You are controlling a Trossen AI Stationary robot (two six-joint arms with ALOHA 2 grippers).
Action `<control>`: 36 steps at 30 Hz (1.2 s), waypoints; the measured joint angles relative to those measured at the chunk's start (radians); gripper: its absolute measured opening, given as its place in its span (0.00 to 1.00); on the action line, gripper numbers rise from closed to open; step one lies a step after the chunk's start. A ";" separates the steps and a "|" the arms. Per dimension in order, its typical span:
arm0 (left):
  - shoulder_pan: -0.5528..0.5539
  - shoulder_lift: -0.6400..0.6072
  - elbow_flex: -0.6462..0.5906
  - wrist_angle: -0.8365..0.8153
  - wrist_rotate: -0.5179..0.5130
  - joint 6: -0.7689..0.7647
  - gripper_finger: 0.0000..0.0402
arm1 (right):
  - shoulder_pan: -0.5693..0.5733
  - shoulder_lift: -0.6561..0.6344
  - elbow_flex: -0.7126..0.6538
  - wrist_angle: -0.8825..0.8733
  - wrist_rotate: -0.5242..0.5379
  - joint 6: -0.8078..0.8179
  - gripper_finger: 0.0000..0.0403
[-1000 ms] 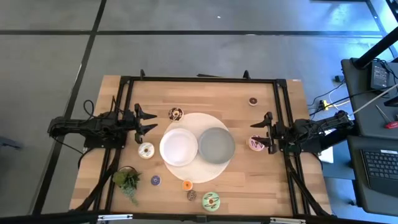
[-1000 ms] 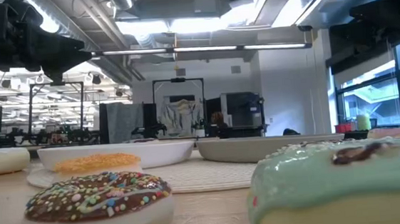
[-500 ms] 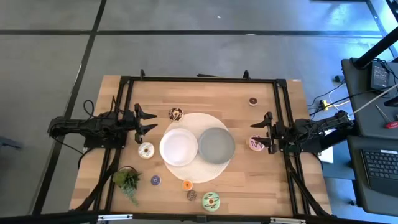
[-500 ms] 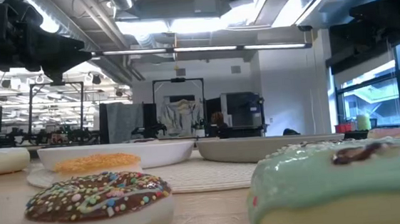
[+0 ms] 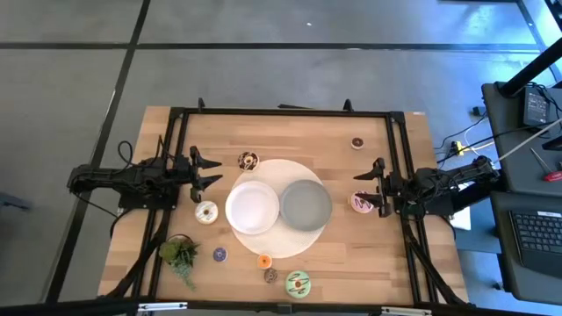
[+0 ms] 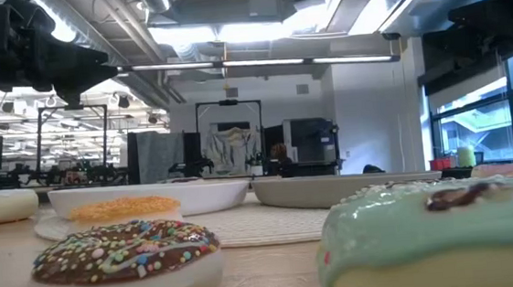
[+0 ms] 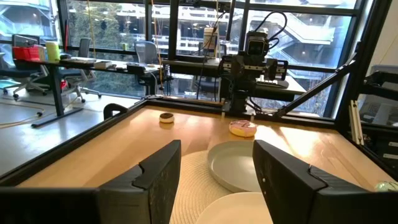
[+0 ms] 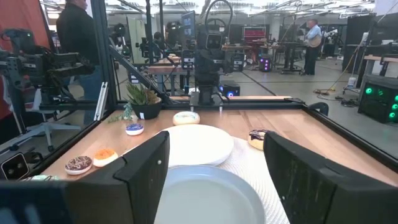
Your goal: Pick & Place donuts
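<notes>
A: Nothing moved since the earlier frames. Left end effector (image 5: 207,170) spread and empty above the tabletop (image 5: 386,254); right end effector (image 5: 368,189) likewise spread, empty.

B: Donuts?

A: Pink donut (image 5: 361,203) just beside the right end effector, white donut (image 5: 206,211) near the left one, chocolate donut (image 5: 248,161) close too; green donut (image 5: 298,283) well apart from both.

B: Handling?

A: Probably light, stiff, smooth-iced; best pinched across the ring's outer edge. Hard to tell whether the right fingertips overlap the pink one.
</notes>
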 joint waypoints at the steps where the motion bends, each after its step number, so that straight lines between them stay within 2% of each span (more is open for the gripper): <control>1: 0.000 0.000 0.000 0.000 0.000 0.000 0.49 | 0.000 0.000 0.000 0.000 0.000 0.000 0.65; 16: 0.000 0.000 0.000 0.000 0.000 0.000 0.49 | 0.000 0.000 0.000 0.003 0.000 0.003 0.65; 34: 0.000 0.000 0.000 0.000 0.000 0.000 0.49 | 0.000 0.000 0.000 -0.002 0.000 0.060 0.65; 36: 0.000 0.000 0.000 0.000 0.000 0.000 0.49 | 0.000 0.000 0.000 -0.002 -0.007 0.103 0.65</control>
